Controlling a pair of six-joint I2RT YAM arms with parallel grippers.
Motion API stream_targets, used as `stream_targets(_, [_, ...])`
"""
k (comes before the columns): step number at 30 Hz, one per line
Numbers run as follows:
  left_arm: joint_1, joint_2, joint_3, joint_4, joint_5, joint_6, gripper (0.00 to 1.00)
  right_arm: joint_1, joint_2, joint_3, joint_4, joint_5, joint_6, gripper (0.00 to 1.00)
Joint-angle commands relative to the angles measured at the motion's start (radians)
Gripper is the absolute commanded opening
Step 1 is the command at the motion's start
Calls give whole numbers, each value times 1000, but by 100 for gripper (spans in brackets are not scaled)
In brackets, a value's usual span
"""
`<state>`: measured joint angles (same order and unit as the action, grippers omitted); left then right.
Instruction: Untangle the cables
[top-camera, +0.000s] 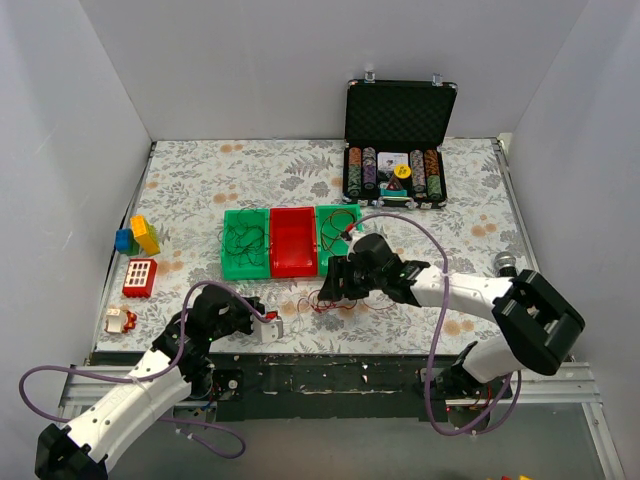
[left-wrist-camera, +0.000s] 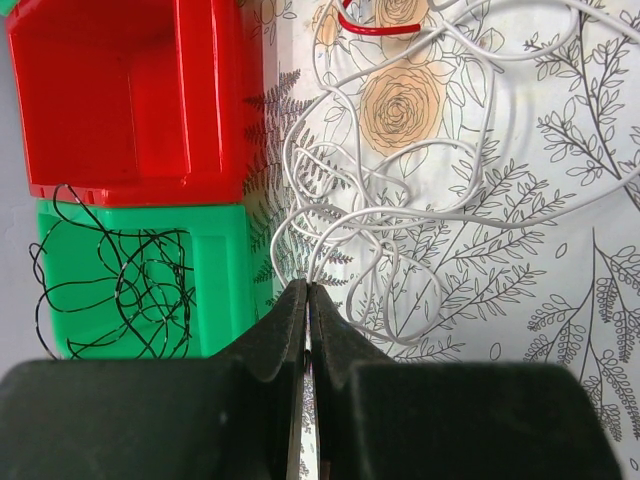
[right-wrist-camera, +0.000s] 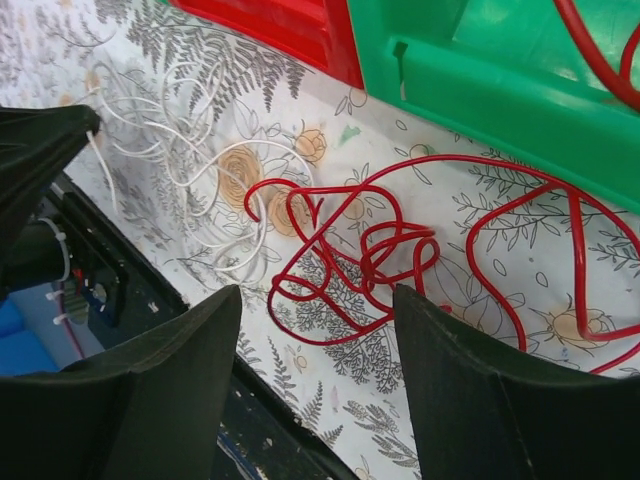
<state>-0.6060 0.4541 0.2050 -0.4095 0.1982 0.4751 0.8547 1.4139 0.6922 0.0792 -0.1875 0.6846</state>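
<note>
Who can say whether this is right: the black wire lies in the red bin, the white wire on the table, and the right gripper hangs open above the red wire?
No: the left wrist view shows the black wire in the green bin, not the red bin. The rest stands: white wire on the table, right gripper open above the red wire.

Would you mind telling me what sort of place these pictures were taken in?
Probably a robot test booth, not a home: plain white panels wall in a floral-covered table, and unrelated props sit on it, such as a poker chip case, toy bricks and plastic bins.
</note>
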Motion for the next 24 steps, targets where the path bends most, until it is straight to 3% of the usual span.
stream_targets(1, [-3, -15, 24, 5, 4, 5, 0, 17, 45, 62, 57, 45, 10, 67])
stream_targets(10, [-3, -32, 16, -2, 6, 7, 0, 43, 89, 113, 64, 77, -14, 59])
stream_targets(21, [-1, -34, 19, -6, -5, 11, 0, 57, 108, 115, 51, 72, -5, 29])
stream_targets(24, [-3, -34, 19, -8, -5, 13, 0, 56, 85, 135, 36, 77, -8, 12])
